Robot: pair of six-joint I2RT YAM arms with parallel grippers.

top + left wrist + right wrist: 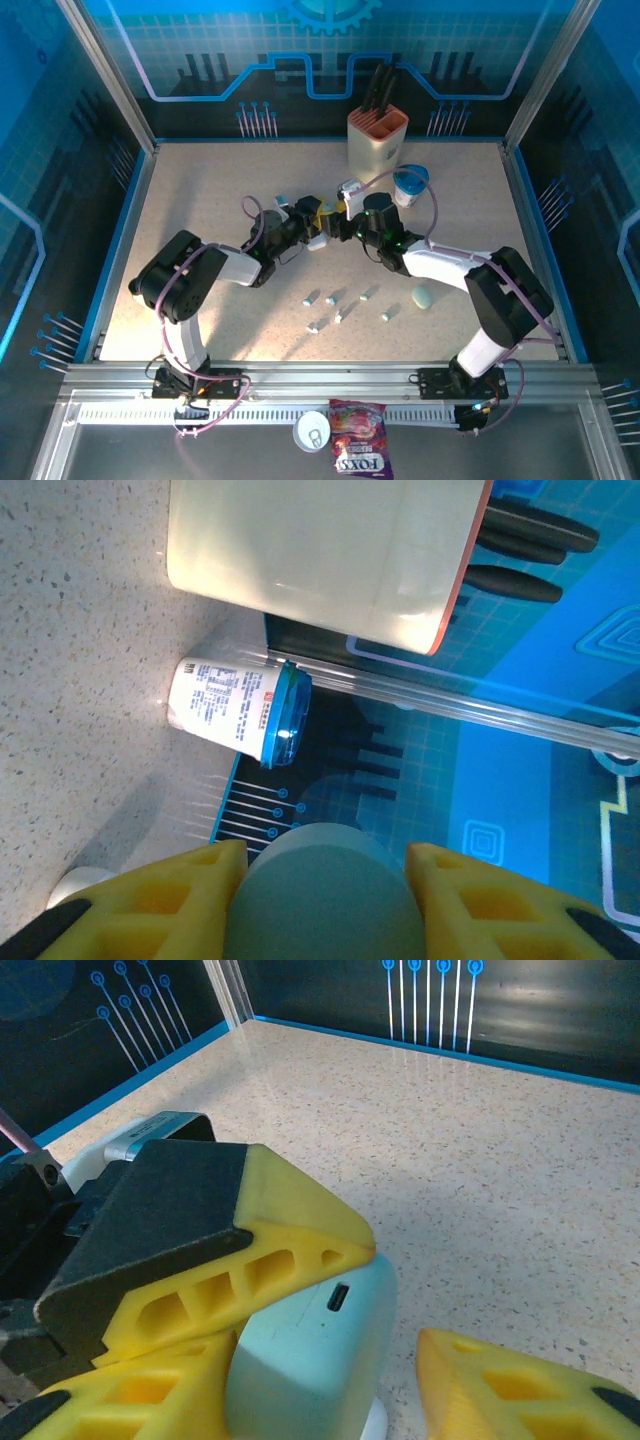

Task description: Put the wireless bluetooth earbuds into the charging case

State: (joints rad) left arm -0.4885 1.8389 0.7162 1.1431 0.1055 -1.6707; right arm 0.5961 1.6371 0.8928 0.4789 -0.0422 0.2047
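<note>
A pale blue charging case (pixel 325 900) is clamped between the yellow fingers (pixel 170 900) of my left gripper (pixel 316 226), held above the table's middle. In the right wrist view the same case (pixel 310 1360) shows its charging port, with a left finger (pixel 290 1220) pressed on top. My right gripper (pixel 325 1365) straddles the case; its right finger (pixel 520 1390) stands apart from the case, so the jaws are open. Several tiny earbuds (pixel 331 298) lie scattered on the table in front of both grippers.
A second pale case (pixel 423 297) lies to the right of the earbuds. A knife block (pixel 377 140) and a blue-lidded cup (pixel 410 185) stand at the back. A can (pixel 312 430) and a snack bag (pixel 360 450) lie beyond the near rail.
</note>
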